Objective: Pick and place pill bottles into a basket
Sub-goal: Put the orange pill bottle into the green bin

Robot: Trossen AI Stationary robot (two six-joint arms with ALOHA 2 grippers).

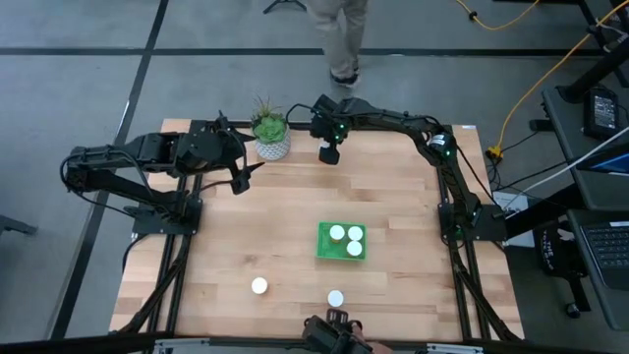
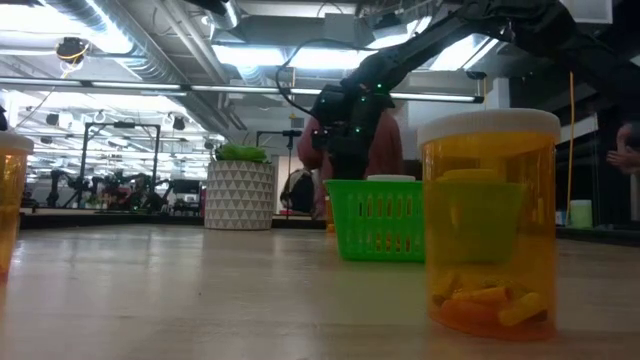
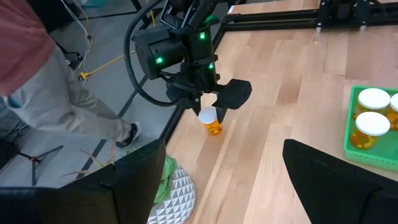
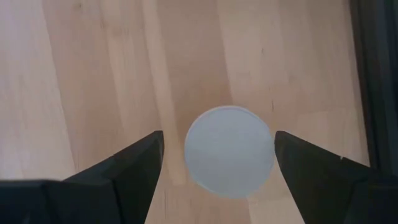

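Right tool (image 4: 217,155) spread open, pointing down at table (image 4: 93,62); pill bottle (image 4: 229,151) white cap centred between fingers, directly below. Descend straight, keep cap centred, close on body below cap, then carry to basket (image 1: 321,252). Left tool (image 1: 239,183) waits open, far off.

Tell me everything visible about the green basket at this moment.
The basket is a small bright green rectangular tray of what looks like plastic, with low slotted walls. It sits flat on the wooden table, right of centre in the overhead view. Inside stand three pill bottles with white caps, upright and bunched toward one side, leaving part of its floor bare. Neither tool touches it.
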